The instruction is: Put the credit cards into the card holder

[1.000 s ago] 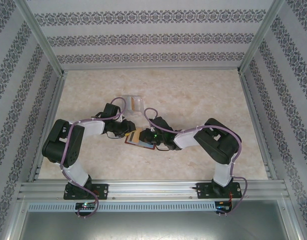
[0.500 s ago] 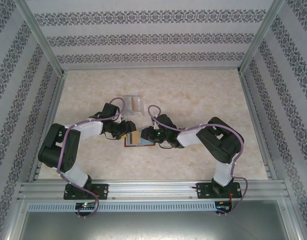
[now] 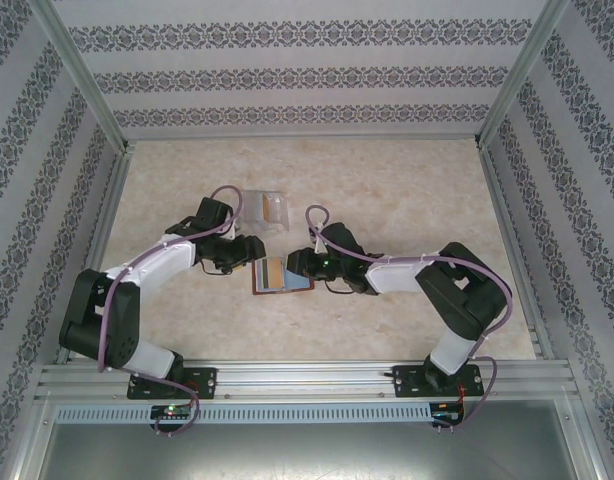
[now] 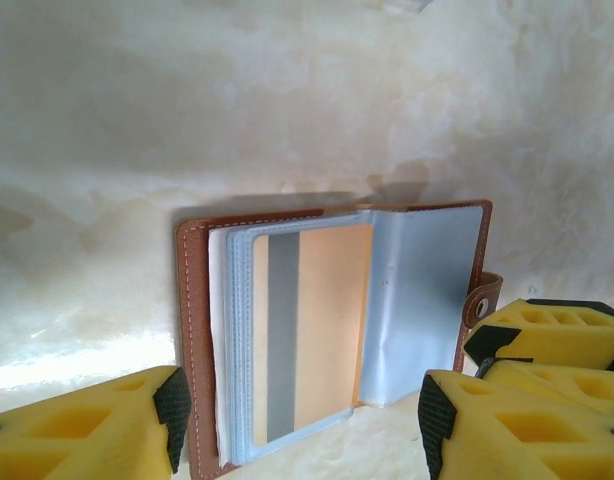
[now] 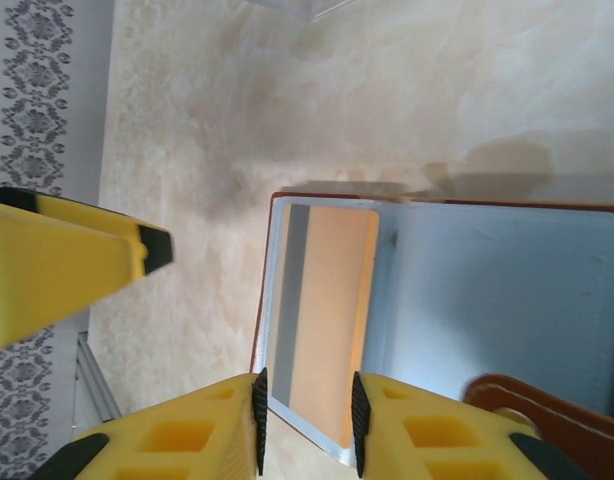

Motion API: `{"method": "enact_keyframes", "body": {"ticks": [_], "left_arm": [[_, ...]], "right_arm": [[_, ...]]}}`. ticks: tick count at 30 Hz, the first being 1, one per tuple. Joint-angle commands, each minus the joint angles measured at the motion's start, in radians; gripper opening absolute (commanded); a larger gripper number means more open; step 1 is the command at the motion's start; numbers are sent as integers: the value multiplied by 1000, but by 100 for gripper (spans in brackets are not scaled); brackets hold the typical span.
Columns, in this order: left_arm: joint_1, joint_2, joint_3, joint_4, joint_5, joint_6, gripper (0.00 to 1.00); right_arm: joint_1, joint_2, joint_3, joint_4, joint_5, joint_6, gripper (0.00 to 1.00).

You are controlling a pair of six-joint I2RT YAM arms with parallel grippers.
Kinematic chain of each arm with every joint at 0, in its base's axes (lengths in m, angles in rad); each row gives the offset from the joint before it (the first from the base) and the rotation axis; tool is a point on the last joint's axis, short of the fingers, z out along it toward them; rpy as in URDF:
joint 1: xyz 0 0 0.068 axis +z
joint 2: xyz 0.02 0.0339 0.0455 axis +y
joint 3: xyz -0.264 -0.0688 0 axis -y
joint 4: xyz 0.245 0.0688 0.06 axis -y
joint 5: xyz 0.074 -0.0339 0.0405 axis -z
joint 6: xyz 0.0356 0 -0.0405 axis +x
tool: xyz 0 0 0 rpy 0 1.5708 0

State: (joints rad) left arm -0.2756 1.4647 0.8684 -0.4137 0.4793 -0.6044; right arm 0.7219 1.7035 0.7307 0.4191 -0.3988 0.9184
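One orange-tan card (image 4: 332, 320) sits sleeved in the card holder (image 4: 192, 340), which lies open mid-table between the arms. Card's long axis runs near-to-far along the spine; snap tab (image 4: 477, 300) toward right arm. Probably light, with floppy sleeves: take by leather edge. Left gripper (image 4: 302, 415) wide apart, empty. Right gripper (image 5: 305, 425) narrowly parted above the card holder, empty.

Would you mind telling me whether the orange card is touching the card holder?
Touching. The left wrist view shows the orange card lying inside a see-through pocket of the open card holder.
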Motion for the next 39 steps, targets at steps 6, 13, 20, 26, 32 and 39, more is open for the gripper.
{"method": "enact_keyframes", "body": {"ticks": [6,13,20,26,32,39], "left_arm": [[59,-30,-40,-65,-82,16,61],[112,-66,-112,-33,-62,2,59],[190,-98,-176,10,-6,-25,57],[212,-98,-192,22,19,-12,57],[213,-81,-190,32,37,-6,56],[213,-68,-184,31,45,0,56]], "right_arm": [[142,-22,206,-478,313,-240,52],[265,108,442,-749,550,-287,60],[317,217,574,-839,626,-270,60],[309,264,604,-843,577,-247,65],[312,305,634,-840,564,-230,70],[312,326,644,-839,553,-233,68]]}}
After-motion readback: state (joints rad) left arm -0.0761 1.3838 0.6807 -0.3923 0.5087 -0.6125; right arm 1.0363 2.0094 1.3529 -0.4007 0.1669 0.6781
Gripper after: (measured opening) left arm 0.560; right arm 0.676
